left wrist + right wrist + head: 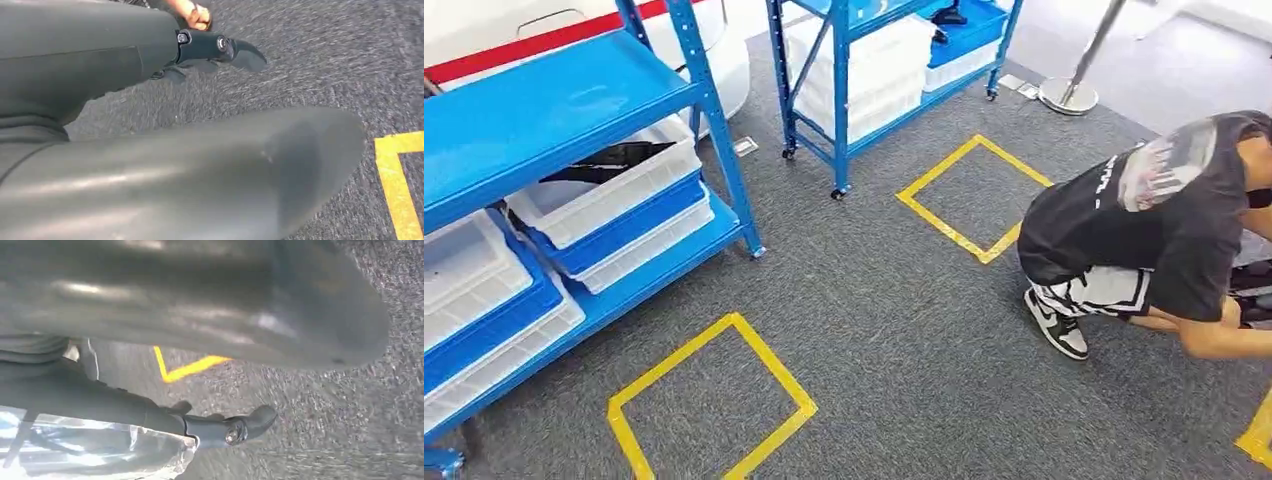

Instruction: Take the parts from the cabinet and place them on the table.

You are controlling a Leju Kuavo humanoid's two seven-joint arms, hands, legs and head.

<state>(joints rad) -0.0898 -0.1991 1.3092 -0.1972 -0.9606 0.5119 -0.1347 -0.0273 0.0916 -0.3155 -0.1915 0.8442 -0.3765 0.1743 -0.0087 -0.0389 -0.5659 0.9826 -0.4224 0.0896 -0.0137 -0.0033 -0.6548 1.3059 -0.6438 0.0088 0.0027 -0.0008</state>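
From the head view we look down at grey carpet marked with a yellow tape square. A blue metal shelving cabinet stands at the left, its lower shelf carrying stacked white and blue plastic bins. In the topmost white bin, near the shelf's front corner post, lies a dark, flat part, which we take to be the task's thing. A second blue rack stands further back, and a person in a black T-shirt crouches at the right.

From the left wrist view, the left robot hand hangs over the carpet, its dark fingers loosely spread and holding nothing. A person's hand shows just beyond it.

From the right wrist view, the right robot hand is open and holds nothing; some clear, crinkled plastic lies beside it, and whether there is anything inside the plastic we cannot make out.

We judge that we are carrying nothing. Next we need to reach the cabinet and take a part.
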